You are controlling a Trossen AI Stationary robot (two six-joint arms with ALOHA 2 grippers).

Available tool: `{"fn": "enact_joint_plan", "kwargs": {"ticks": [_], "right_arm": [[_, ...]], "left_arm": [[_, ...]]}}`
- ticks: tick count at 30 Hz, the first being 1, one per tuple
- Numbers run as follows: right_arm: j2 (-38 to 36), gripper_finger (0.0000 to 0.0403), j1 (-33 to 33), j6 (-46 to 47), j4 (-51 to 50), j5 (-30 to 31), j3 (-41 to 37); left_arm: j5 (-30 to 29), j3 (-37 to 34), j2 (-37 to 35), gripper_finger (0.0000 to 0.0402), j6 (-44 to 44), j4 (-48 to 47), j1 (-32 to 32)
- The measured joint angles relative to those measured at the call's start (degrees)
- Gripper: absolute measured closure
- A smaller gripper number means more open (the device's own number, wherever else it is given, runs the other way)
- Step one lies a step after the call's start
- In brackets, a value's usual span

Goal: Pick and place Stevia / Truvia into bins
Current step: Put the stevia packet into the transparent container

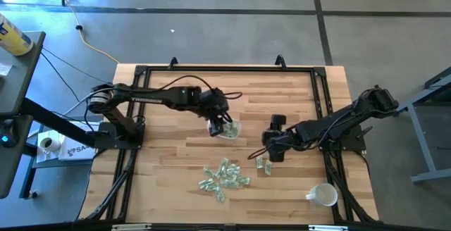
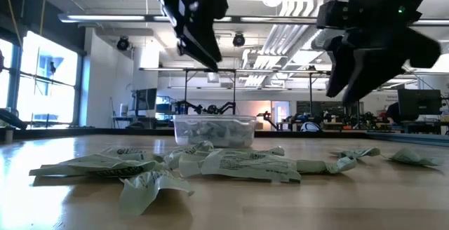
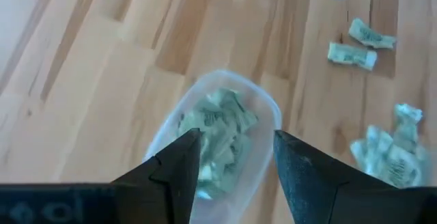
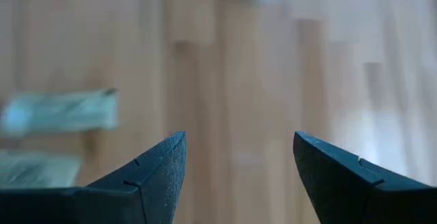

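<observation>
Left gripper (image 3: 232, 157): hanging directly over the clear bowl (image 3: 270, 111), fingers spread, nothing between them.

Right gripper (image 1: 271, 151): hovering low over bare wood just beside two stray sachets (image 1: 263, 165), fingers spread and empty.

Bowl contents: a layer of pale green sachets (image 3: 220, 132) is lying inside, so part of the job is looking done.

Remaining stock: a loose heap of sachets (image 1: 224, 177) is sitting on the table near the front edge, well apart from the bowl, with the two strays lying between heap and right arm. Judged from this, a good share is waiting to be moved; the task is under way, not near its end.

Other item: white mug (image 1: 323, 194) is lying near the right front corner, apart from the work.

Surface: light wooden plank tabletop (image 1: 162, 153) inside a black frame.

Room: grey floor with a yellow cable; in the low view, a large hall with ceiling lights, windows and benches is showing behind.
</observation>
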Motion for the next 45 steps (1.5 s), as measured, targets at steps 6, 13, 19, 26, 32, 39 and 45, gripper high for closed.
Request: {"fn": "enact_joint_plan", "kwargs": {"ticks": [6, 13, 19, 26, 32, 39, 45], "right_arm": [[0.2, 0.0143, 0.0, -7.7, -0.2, -10.4, 0.0], [2.1, 0.0143, -0.4, -9.0, 5.1, -18.0, -2.1], [4.9, 0.0143, 0.3, -23.2, 12.0, -22.4, -3.2], [8.4, 0.0143, -1.7, -32.2, 16.4, -25.9, -3.2], [10.6, 0.0143, -3.6, -34.7, 17.3, -26.6, -3.2], [12.6, 0.0155, -5.2, -35.8, 19.7, -29.2, -3.2], [13.4, 0.0206, -6.2, -35.8, 19.5, -30.8, -2.7]], "left_arm": [[-0.8, 1.2, -2.0, 0.0181, -4.8, -4.2, -4.5], [-6.6, 1.2, -2.3, 0.0181, -11.6, -7.9, -11.0], [-10.2, 1.2, -2.6, 0.0181, -19.1, -10.7, -15.5], [-14.0, 1.2, -2.6, 0.0181, -29.8, -12.2, -20.3], [-17.2, 1.2, -2.5, 0.0181, -37.0, -14.3, -23.6], [-18.0, 1.2, -2.5, 0.0181, -40.9, -15.1, -24.9], [-18.3, 1.2, -2.5, 0.0181, -41.7, -15.1, -24.8]]}}
